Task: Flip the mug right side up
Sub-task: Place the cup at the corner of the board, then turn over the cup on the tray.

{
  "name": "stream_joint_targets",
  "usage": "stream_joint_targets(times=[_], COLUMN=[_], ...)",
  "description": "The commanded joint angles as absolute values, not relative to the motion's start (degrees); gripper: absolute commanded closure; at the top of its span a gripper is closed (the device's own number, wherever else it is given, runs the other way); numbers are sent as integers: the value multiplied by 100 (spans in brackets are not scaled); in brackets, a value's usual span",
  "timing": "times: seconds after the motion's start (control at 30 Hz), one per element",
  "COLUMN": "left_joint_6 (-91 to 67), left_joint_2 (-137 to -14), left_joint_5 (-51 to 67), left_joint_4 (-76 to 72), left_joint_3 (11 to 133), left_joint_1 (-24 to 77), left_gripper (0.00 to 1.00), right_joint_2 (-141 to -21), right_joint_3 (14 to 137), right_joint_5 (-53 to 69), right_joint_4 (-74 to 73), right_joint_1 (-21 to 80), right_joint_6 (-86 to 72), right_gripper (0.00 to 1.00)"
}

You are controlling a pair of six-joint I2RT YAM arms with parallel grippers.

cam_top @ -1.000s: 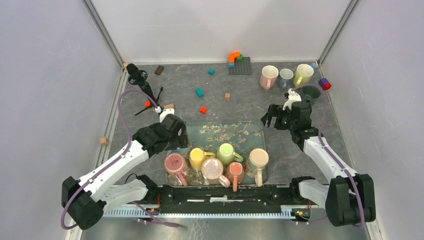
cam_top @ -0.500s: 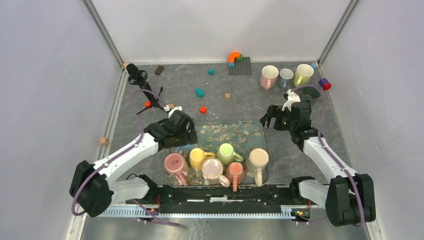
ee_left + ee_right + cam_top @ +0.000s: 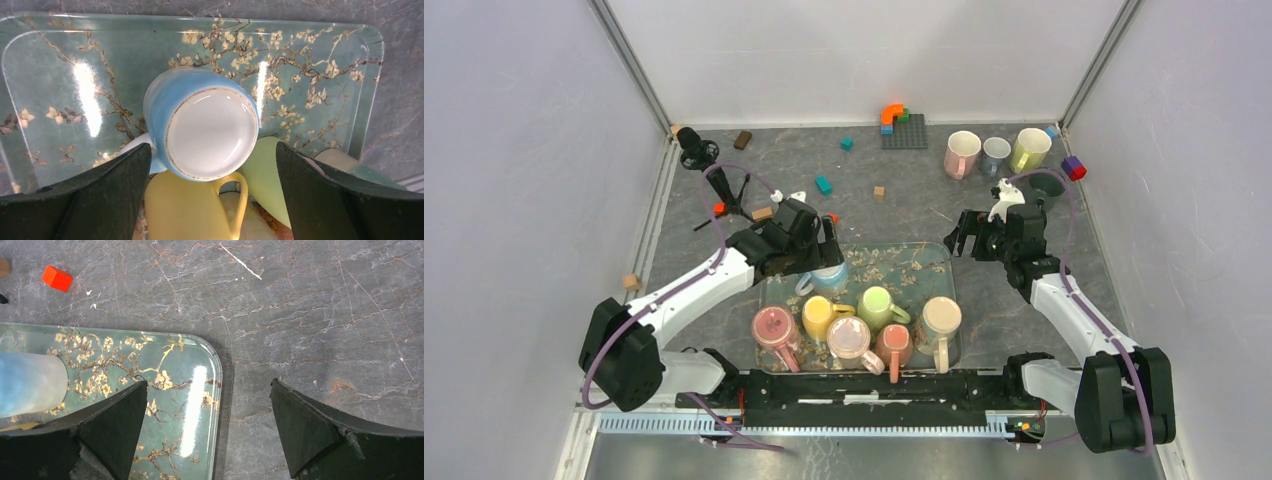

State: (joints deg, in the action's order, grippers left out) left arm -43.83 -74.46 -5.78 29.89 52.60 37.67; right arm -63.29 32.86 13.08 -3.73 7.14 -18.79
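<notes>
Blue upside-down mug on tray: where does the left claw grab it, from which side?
Across the round sidewall, from above at a tilt. The blue mug stands base-up on the tray, and the open left claw straddles it. The yellow mug and green mug crowd its side.

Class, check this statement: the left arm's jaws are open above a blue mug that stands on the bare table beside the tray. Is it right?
No. The blue mug stands on the flowered tray, not on the bare table beside it; the left wrist view shows this. The left arm's jaws are open above it.
</notes>
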Motion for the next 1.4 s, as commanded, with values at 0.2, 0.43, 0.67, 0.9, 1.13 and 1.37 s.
stream_joint_targets(times=[0.2, 0.43, 0.67, 0.9, 1.13, 1.37], left_joint_6=[-2375, -1755, -1384, -1324, -1632, -1267], left_joint_2=[-7042, -7280, -7711, -7955, -8029, -7743], left_joint_5=[-595, -304, -26, 378, 980, 497], left_joint_4=[3997, 4065, 3969, 3693, 3346, 3549], left_joint_3=[5528, 5627, 5774, 5749, 5754, 5908], left_joint_1=[3753, 3753, 3753, 3753, 3770, 3755], left_gripper=[2, 23, 35, 39, 42, 33], right_joint_2=[-6284, -6316, -6302, -6264, -6282, -6311], right_joint_3=[3287, 3278, 3246, 3174, 3166, 3107], right_joint_5=[1369, 1392, 1373, 1363, 1345, 1317], right_joint_4=[-203, -171, -211, -192, -189, -169], right_joint_1=[743, 744, 745, 748, 743, 747], right_joint_6=[-1876, -1881, -1833, -1852, -1837, -1837], right_gripper=[2, 2, 2, 2, 2, 2])
